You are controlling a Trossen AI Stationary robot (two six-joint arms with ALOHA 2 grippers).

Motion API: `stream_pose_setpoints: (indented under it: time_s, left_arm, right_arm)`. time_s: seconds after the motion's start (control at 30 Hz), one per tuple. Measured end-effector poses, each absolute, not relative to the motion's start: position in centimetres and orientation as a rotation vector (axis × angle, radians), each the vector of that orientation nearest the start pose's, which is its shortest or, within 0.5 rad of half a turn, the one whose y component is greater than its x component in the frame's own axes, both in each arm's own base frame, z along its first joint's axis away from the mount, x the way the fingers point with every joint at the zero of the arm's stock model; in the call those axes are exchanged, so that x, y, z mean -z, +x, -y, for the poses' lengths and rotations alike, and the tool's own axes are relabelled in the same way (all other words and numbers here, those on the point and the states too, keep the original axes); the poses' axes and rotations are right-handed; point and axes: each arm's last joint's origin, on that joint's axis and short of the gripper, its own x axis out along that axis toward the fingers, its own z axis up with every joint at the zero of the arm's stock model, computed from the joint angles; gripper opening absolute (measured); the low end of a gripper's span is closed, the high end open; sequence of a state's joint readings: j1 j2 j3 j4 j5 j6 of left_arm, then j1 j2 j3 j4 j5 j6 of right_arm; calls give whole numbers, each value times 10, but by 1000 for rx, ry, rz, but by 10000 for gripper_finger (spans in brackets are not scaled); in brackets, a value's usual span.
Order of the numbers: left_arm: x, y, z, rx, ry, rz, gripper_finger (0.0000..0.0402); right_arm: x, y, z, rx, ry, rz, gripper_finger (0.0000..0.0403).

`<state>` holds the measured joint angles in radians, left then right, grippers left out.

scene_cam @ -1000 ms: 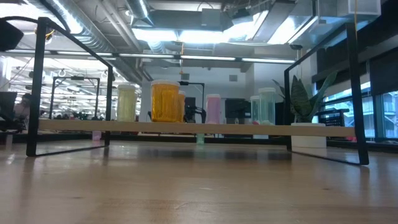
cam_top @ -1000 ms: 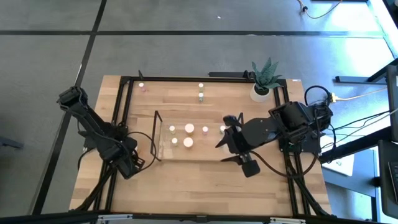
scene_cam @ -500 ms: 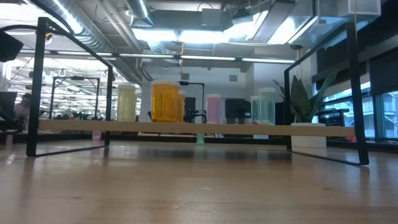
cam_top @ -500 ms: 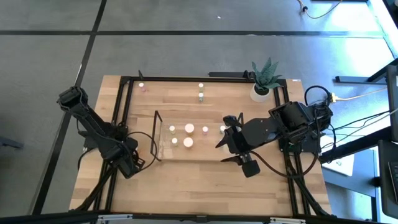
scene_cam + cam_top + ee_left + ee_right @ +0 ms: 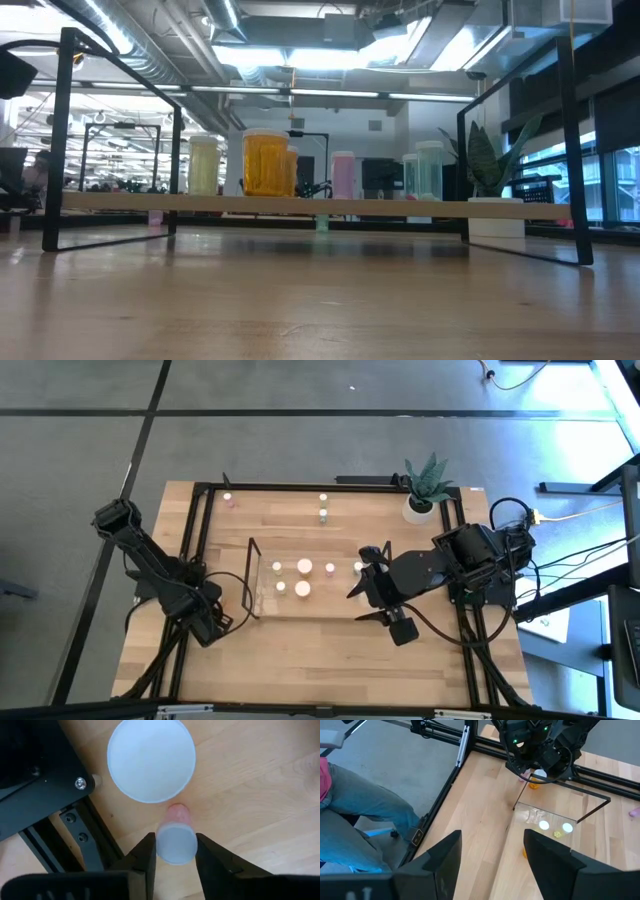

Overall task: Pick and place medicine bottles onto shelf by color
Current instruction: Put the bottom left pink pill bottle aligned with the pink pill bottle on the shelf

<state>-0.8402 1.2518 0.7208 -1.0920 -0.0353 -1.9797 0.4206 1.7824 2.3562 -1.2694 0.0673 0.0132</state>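
Observation:
My left gripper (image 5: 176, 857) is at the table's near left, beside the black frame (image 5: 85, 840), shut on a small pink bottle with a white cap (image 5: 176, 842). The arm (image 5: 200, 610) hides this bottle in the high view. A larger white-capped bottle (image 5: 150, 760) stands just past it. The clear shelf (image 5: 252, 575) stands mid-table with several white-capped bottles on it (image 5: 304, 567); from the low view these are yellow-green (image 5: 203, 165), orange (image 5: 265, 160), pink (image 5: 343, 175) and green (image 5: 428, 170). My right gripper (image 5: 360, 588) hovers open and empty at the shelf's right end. My left gripper pinches the small pink bottle by the sides of its white cap (image 5: 159, 845) between its two fingers. The fingers come from above, pointing down. The bottle stands upright under them; whether its foot is on the wood or clear of it, I cannot tell.
Three small bottles stand on the table beyond the shelf (image 5: 229, 500) (image 5: 323, 497) (image 5: 323, 514). A potted plant (image 5: 425, 495) stands at the far right corner. Black frame bars (image 5: 200, 530) run round the table. A seated person's legs (image 5: 355, 825) show beyond the near edge.

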Motion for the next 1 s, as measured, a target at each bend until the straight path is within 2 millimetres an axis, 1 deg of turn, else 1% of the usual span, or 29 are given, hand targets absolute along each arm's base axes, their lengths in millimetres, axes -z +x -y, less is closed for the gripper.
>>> stream_pose_setpoints:
  time_s: [0.13,0.3,0.4,0.53,0.67,0.73,0.8,0.9,1.0]
  left_arm:
    - [-188,117,133,-898,-843,-1361,98]
    - [-208,118,148,-802,-869,-1366,97]
    - [-224,119,159,-722,-894,-1372,96]
    - [-252,118,174,-560,-884,-1377,96]
    - [-281,121,182,-435,-890,-1304,95]
    - [-296,127,186,-368,-866,-1251,95]
    - [-309,137,192,-288,-802,-1207,95]
    - [-332,154,200,-178,-694,-1122,95]
    - [-353,174,207,-104,-605,-1042,95]
  right_arm:
    - [-483,296,-130,-334,-157,-680,217]
    - [-483,296,-130,-334,-157,-681,217]
    - [-483,296,-130,-334,-157,-682,217]
    - [-483,295,-130,-334,-158,-686,217]
    - [-480,293,-129,-330,-162,-719,217]
    - [-479,293,-129,-328,-161,-731,217]
    - [-479,293,-129,-329,-161,-731,217]
    - [-479,293,-129,-319,-135,-735,217]
    - [-479,292,-129,-313,-115,-738,217]
